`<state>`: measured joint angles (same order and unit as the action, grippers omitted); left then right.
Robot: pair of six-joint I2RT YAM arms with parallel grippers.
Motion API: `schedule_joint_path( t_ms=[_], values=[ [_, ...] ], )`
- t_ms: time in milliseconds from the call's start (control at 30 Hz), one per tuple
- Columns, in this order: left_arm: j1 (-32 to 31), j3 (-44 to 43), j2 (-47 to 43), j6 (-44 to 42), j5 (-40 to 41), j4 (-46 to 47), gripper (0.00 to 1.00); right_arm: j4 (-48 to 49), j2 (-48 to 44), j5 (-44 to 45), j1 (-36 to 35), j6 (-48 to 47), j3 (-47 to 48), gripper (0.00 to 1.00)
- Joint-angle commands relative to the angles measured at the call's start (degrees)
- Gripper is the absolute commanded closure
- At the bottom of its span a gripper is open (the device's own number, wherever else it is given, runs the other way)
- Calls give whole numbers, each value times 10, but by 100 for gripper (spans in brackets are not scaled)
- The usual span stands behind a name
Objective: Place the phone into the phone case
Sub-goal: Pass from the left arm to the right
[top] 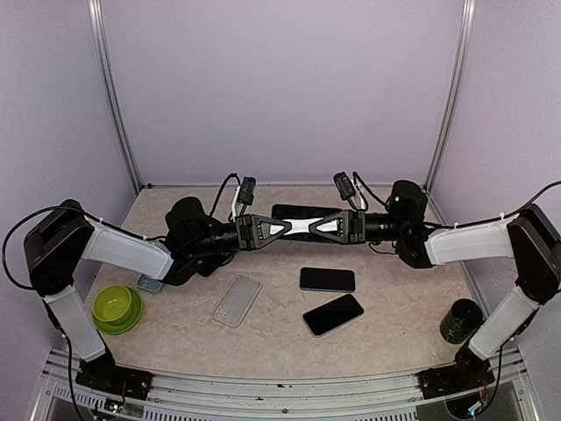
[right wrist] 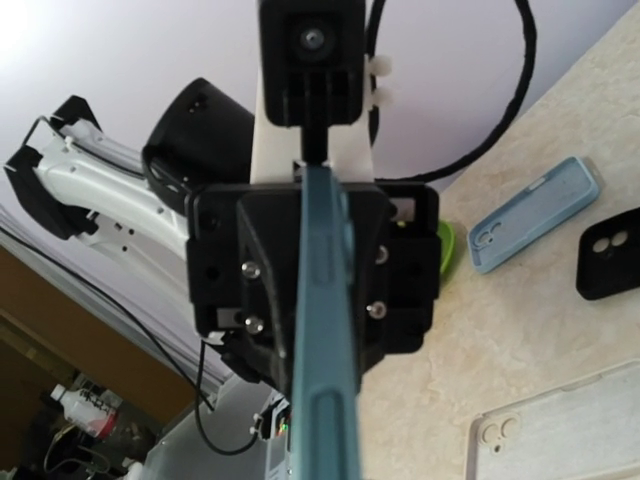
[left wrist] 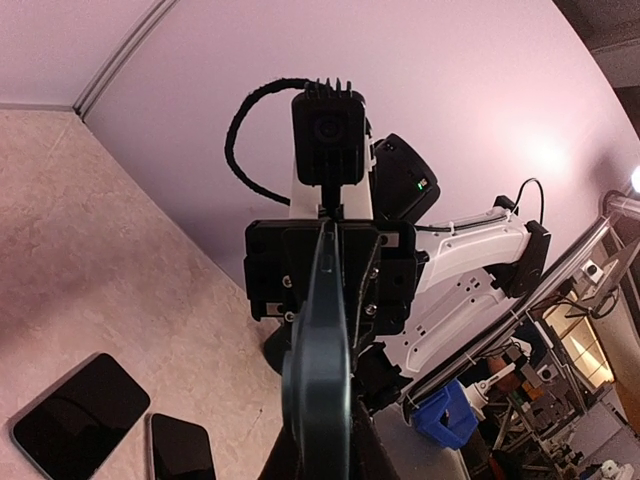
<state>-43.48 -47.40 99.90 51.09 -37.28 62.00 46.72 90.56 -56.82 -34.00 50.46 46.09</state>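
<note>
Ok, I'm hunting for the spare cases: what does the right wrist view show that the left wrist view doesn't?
Only the right wrist view shows the cases: a light blue case, a black case and a clear case, plus a sliver of the green bowl. Only the left wrist view shows a black phone and a second phone beside it. Both show the teal slab edge-on, clamped between the left gripper and the right gripper; whether it is a phone or a case I cannot tell.
</note>
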Motion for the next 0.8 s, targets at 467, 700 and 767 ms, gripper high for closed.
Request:
schedule_joint_path(
  t_ms=[467,700,767],
  values=[
    [32,38,-16,-18,60,-69,38,-24,-8,-29,-8,-59,21,100],
    [28,63,-60,-55,113,-156,17,-93,-4,-9,-7,-107,39,100],
    [26,64,-77,-70,135,-192,15,-113,-5,-4,-7,-121,44,100]
  ],
)
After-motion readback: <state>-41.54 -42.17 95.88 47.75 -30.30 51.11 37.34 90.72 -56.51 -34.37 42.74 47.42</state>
